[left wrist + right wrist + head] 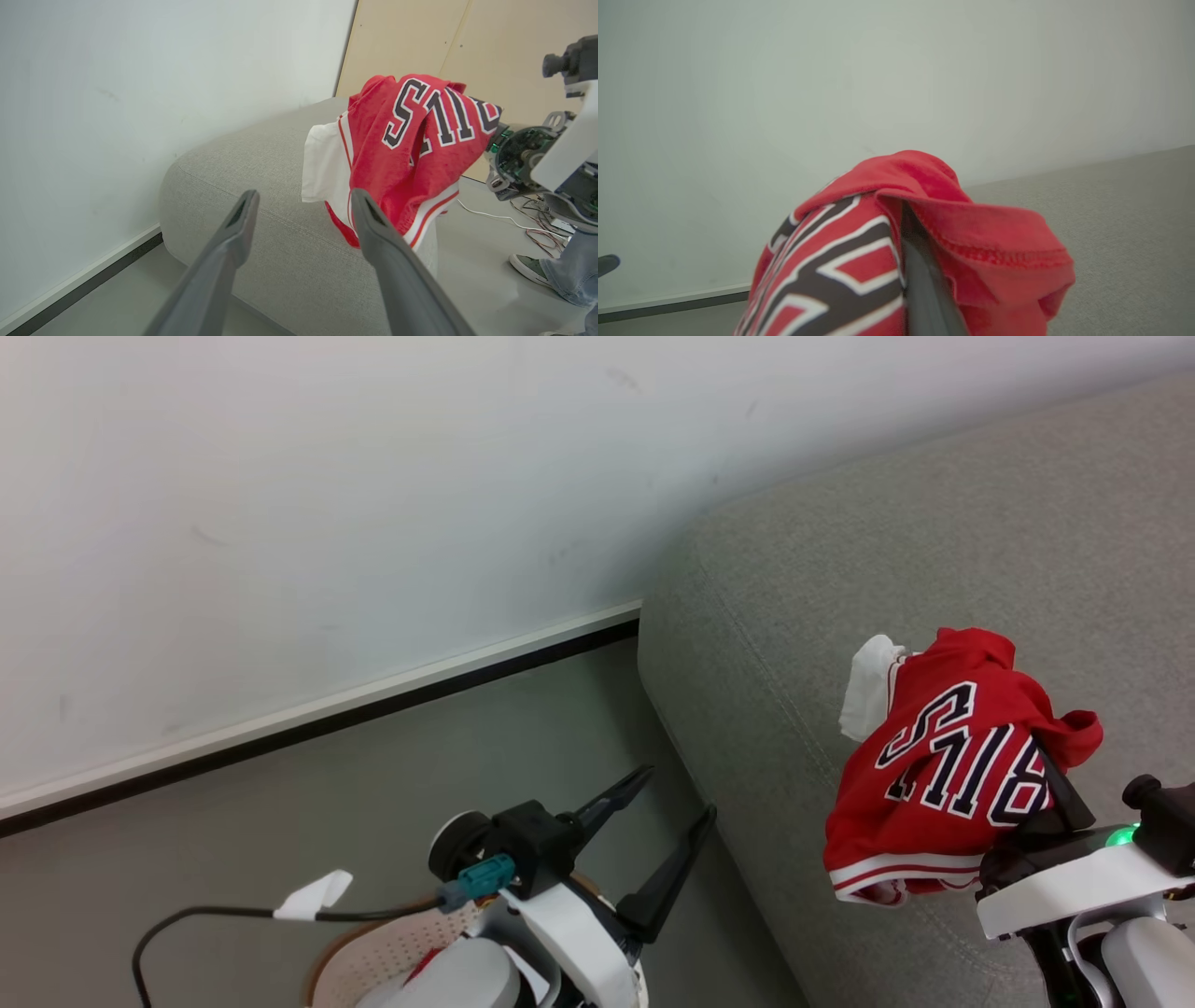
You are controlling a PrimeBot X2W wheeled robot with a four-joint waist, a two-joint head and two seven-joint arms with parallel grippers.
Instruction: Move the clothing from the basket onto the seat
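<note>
Your right hand [1053, 782] has its fingers pressed together on a red jersey [943, 756], the one with the dark, white-edged lettering. The cloth is bunched and draped over the fingers, so the tips themselves are buried in it. The jersey hangs over the near left part of the grey seat [934, 541], close to its rounded edge. It is lifted rather than lying flat, and you cannot tell from these views whether the striped hem brushes the cushion.

Your left hand [677, 793] is spread wide and holds nothing. It sits over the floor, between the basket [392, 943] and the left side of the seat, fingers pointing toward the seat.

The basket is at the near left, low in the head view and mostly hidden behind your left arm. A small patch of red [425, 967] shows inside it, which is probably more clothing waiting there.

As for progress, this jersey is out of the basket and over the seat, but not yet let go. Nothing lies on the part of the cushion you can see. What remains, by the look of it, is to release this piece and go back for whatever is in the basket.
</note>
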